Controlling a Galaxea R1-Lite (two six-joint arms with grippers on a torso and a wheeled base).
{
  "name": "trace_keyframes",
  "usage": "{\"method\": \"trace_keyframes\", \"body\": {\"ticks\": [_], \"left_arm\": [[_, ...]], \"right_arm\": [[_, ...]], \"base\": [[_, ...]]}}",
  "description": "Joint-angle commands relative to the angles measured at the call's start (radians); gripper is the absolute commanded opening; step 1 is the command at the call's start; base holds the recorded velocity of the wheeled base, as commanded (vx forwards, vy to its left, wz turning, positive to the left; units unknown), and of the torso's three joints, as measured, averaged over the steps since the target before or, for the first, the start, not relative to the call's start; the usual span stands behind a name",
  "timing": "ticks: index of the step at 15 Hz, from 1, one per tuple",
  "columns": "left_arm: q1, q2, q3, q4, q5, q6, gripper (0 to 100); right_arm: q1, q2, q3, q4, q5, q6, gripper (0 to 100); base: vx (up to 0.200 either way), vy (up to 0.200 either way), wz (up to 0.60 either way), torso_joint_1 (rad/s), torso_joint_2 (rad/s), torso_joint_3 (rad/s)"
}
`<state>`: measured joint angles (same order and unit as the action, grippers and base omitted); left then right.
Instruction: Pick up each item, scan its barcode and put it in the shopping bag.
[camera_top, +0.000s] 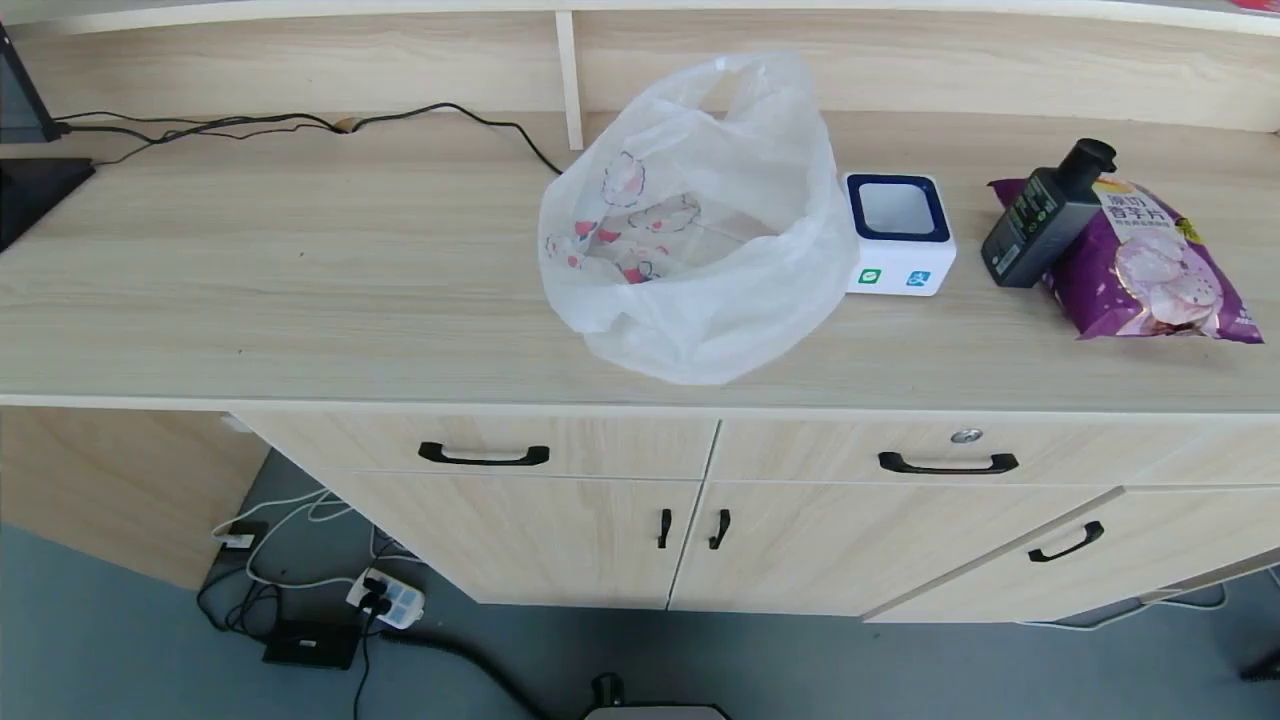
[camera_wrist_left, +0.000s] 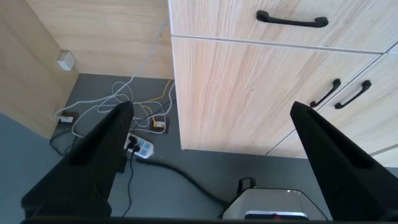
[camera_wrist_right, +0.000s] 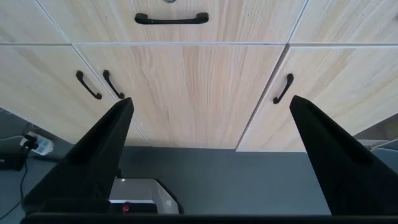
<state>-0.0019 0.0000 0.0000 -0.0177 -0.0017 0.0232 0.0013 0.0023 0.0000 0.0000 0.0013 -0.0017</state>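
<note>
Nothing lifted yet. Left pincer (camera_wrist_left: 211, 112) and right pincer (camera_wrist_right: 210, 106) hang low by the cabinet (camera_wrist_right: 199, 87), both spread wide and empty. On the worktop (camera_top: 300, 280), the bottle (camera_top: 1035, 225) leans on the chips (camera_top: 1160, 275), right of the scanner (camera_top: 898, 240) and bag (camera_top: 700, 230). Next, I'd guess, the right arm goes up for the bottle.

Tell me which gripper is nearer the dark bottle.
Right. The right gripper hangs low facing the right drawer, roughly below the dark bottle; the left gripper faces the left drawer, farther off.
</note>
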Motion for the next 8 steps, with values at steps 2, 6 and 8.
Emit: {"method": "trace_keyframes", "body": {"ticks": [2, 6, 8], "left_arm": [[-0.001, 0.002, 0.000, -0.001, 0.000, 0.000, 100], [0.000, 0.002, 0.000, -0.002, 0.000, 0.000, 100], [0.000, 0.002, 0.000, -0.004, 0.000, 0.000, 100]], "right_arm": [[0.000, -0.001, 0.000, 0.000, 0.000, 0.000, 100], [0.000, 0.001, 0.000, 0.000, 0.000, -0.001, 100], [0.000, 0.001, 0.000, 0.000, 0.000, -0.001, 100]], "base": [[0.200, 0.000, 0.00, 0.002, 0.00, 0.002], [0.150, 0.000, 0.00, 0.002, 0.00, 0.002], [0.000, 0.000, 0.00, 0.000, 0.00, 0.000]]}}
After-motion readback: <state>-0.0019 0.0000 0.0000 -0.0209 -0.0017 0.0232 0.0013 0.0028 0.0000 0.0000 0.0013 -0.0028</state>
